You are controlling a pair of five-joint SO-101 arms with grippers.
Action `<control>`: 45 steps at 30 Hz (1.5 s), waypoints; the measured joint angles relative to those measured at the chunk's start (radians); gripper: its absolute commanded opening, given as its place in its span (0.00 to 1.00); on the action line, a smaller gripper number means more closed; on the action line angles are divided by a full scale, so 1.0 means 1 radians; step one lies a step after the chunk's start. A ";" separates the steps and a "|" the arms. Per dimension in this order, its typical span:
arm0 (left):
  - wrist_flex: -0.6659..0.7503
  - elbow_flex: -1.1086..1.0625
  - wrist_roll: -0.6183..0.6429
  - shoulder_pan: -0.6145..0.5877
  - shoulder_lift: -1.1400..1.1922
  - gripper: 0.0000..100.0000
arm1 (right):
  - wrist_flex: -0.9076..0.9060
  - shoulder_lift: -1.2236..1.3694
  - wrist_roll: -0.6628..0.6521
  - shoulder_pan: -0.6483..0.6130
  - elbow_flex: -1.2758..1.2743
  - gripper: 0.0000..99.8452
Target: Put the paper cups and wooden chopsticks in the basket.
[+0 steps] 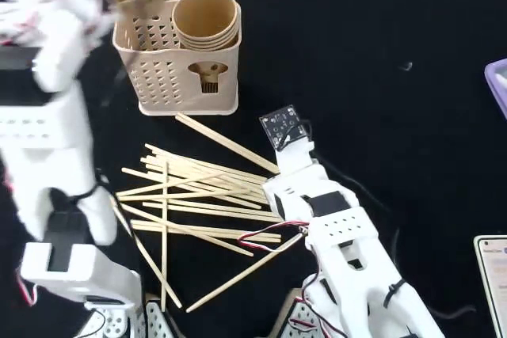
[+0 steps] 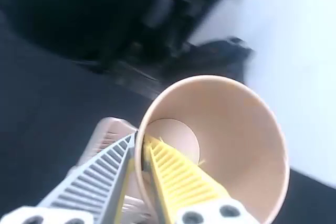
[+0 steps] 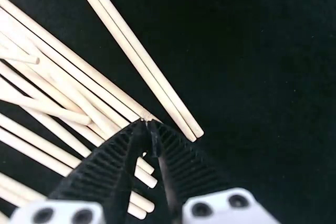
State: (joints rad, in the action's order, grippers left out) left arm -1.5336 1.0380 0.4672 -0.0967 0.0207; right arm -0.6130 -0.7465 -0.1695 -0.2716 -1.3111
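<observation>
The left gripper (image 2: 140, 141) was closed on a paper cup (image 2: 236, 145), pinching its rim, with the yellow finger inside the cup and the pale finger outside. The cup lay tilted on its side, its open mouth facing the wrist camera. In the high view this cup hung above the far left corner of the basket (image 1: 178, 77), not yet inside it.

The right gripper (image 3: 148, 124) was low over the worktop (image 1: 380, 116), in front of the basket and to its right. Its black fingers were drawn together until the tips met. The tips sat at the edge of the chopsticks (image 1: 198, 187), by the end of one stick, but I could not tell whether a stick was pinched between them.

A stack of cups (image 1: 206, 17) stood upright in the basket's right half. The chopsticks lay scattered flat in front of the basket. One pair of chopsticks (image 1: 226, 142) lay side by side on a slant, nearest the basket's front wall.
</observation>
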 measured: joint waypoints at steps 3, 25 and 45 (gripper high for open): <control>0.103 -0.103 0.005 0.098 0.000 0.03 | 0.000 0.000 0.000 0.000 0.000 0.01; 0.442 -0.575 -0.032 0.187 0.002 0.03 | 0.002 0.000 0.000 0.000 0.000 0.01; 0.442 -0.539 -0.153 0.187 0.002 0.18 | 0.002 0.000 0.000 0.000 0.000 0.01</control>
State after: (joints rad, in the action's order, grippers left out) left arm -1.0917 0.4994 0.3138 0.0905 0.0222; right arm -0.6114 -0.7465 -0.1695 -0.2716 -1.3111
